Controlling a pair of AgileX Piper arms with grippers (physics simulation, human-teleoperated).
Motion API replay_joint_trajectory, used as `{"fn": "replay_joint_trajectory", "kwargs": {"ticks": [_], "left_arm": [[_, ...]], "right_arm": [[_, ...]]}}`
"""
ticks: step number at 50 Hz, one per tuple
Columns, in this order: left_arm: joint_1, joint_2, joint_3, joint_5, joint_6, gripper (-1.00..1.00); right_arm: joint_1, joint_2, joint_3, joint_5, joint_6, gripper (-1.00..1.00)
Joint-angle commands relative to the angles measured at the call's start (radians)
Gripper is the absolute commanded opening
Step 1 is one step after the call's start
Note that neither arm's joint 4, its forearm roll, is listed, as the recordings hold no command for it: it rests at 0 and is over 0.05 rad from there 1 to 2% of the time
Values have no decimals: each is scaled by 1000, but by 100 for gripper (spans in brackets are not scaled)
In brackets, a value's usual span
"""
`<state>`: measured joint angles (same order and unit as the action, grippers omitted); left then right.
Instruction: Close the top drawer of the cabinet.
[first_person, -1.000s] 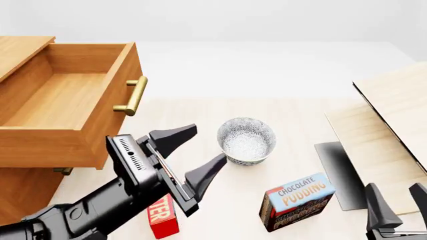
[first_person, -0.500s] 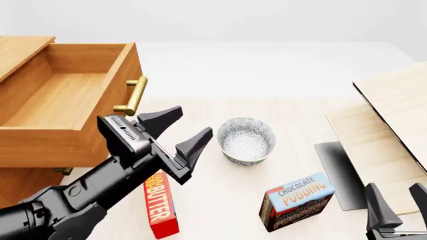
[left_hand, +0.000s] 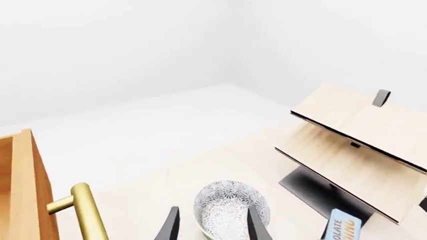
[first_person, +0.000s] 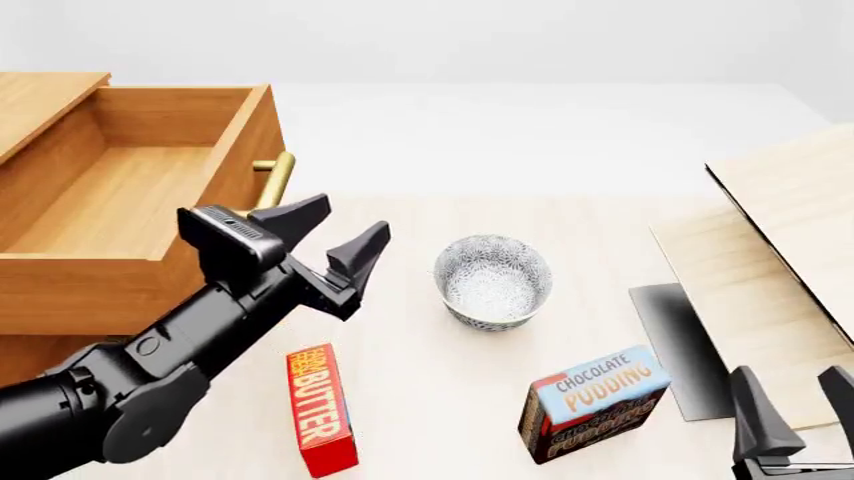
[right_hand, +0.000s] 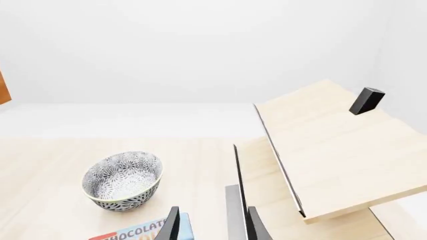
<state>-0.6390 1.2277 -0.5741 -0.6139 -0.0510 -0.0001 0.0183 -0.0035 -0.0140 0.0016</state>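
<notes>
Drawer open at upper left of the front view: the honey-brown wooden top drawer (first_person: 127, 215) with its brass bar handle (first_person: 272, 175) stands pulled well out of the large honey-brown wooden cabinet (first_person: 47, 100), its plain front facing the middle of the frame. Bare pale tabletop (first_person: 561, 150) lies right of the drawer front, leaving clear room on that side.

The black left gripper (first_person: 334, 235) hovers just below and right of the handle, jaws spread wide and holding nothing. Over the past second it has climbed from the lower centre toward the handle, uncovering the red butter box (first_person: 318, 408) it had partly hidden. The black right gripper (first_person: 794, 405), at the lower right edge, has not moved; its two fingers stand apart, empty.

A patterned grey-and-white ceramic bowl (first_person: 493, 281) sits mid-table, near the left gripper but apart from it. A blue chocolate pudding box (first_person: 594, 402) lies lower right of the bowl. Pale light-wood panels (first_person: 781, 230) fill the right edge, well away from the drawer.
</notes>
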Motion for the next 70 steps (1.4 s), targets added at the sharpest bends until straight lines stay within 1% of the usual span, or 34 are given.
{"fn": "replay_joint_trajectory", "kwargs": {"ticks": [1,2,3,31,51,70], "left_arm": [[78,11,-2,21,-33,100],[82,14,-1,18,-32,100],[208,5,39,16,-54,100],[251,-46,56,39,-53,100],[296,-49,46,50,-52,100],[338,-57,59,45,-48,100]], "right_arm": [[0,0,0,0,0,100],[0,0,0,0,0,100],[0,0,0,0,0,100],[0,0,0,0,0,100],[0,0,0,0,0,100],[0,0,0,0,0,100]]}}
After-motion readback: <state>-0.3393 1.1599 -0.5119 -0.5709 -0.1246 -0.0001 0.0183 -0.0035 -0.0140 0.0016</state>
